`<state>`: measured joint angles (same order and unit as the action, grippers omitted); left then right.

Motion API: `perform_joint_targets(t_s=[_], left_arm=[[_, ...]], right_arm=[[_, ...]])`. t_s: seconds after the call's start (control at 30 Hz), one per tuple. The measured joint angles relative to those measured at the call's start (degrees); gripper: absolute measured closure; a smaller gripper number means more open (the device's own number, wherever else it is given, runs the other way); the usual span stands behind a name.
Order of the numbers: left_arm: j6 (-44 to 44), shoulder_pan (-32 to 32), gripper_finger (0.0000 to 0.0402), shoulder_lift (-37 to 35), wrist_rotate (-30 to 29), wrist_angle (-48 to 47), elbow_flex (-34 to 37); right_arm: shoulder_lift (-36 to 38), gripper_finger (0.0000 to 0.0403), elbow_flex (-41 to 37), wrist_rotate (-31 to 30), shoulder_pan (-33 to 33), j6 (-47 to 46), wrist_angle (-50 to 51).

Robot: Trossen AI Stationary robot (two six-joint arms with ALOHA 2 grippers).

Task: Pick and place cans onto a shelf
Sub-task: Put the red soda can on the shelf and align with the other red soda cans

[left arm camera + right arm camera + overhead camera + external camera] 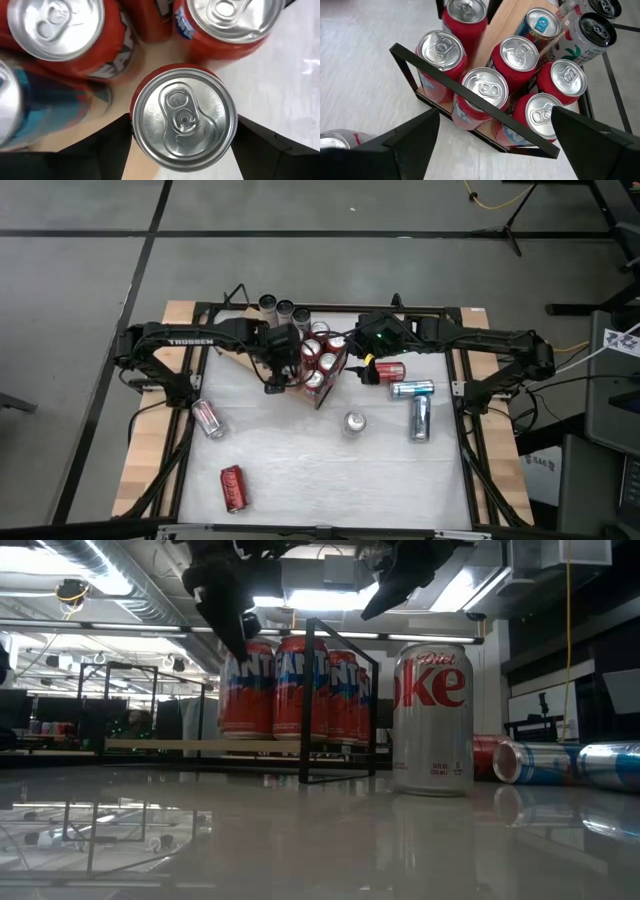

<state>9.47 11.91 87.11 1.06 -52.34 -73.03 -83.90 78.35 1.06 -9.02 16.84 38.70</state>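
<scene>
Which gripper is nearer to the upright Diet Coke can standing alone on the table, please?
The right. The right gripper hovers open by the shelf's framed end, not far from the Diet Coke can. The left gripper is farther, around a red can on the shelf.

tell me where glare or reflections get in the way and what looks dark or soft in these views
Low view: the glossy tabletop mirrors ceiling lights and the shelf frame; the grippers above are backlit silhouettes. Left wrist view: the left gripper fingers are featureless black, the near can top sharp, bright sheen on it. High view: even light, small cans soft.
</scene>
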Motion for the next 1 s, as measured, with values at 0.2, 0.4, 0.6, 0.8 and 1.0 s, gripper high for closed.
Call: perform_joint_targets(t_s=[0.2, 0.4, 0.6, 0.8, 1.0], left_arm=[[0.2, 0.1, 0.0115, 0.0, -1.1, 1.4, 0.0], [0.2, 0.1, 0.0099, 0.0, -3.3, 2.2, 0.0], [0.2, 0.1, 0.0088, 0.0, -3.1, 2.1, 0.0], [0.3, 0.1, 0.0073, 0.0, -3.1, 2.6, -0.1], [-0.7, 0.1, 0.0053, 0.0, -4.4, 3.1, -0.1]], right_arm=[[0.0, 0.0031, 0.0, 0.0, 0.0, 0.0, 0.0], [0.0, 0.0031, 0.0, 0.0, 0.0, 0.0, 0.0], [0.0, 0.0031, 0.0, 0.0, 0.0, 0.0, 0.0], [0.0, 0.0031, 0.0, 0.0, 0.0, 0.0, 0.0], [0.0, 0.0031, 0.0, 0.0, 0.0, 0.0, 0.0]])
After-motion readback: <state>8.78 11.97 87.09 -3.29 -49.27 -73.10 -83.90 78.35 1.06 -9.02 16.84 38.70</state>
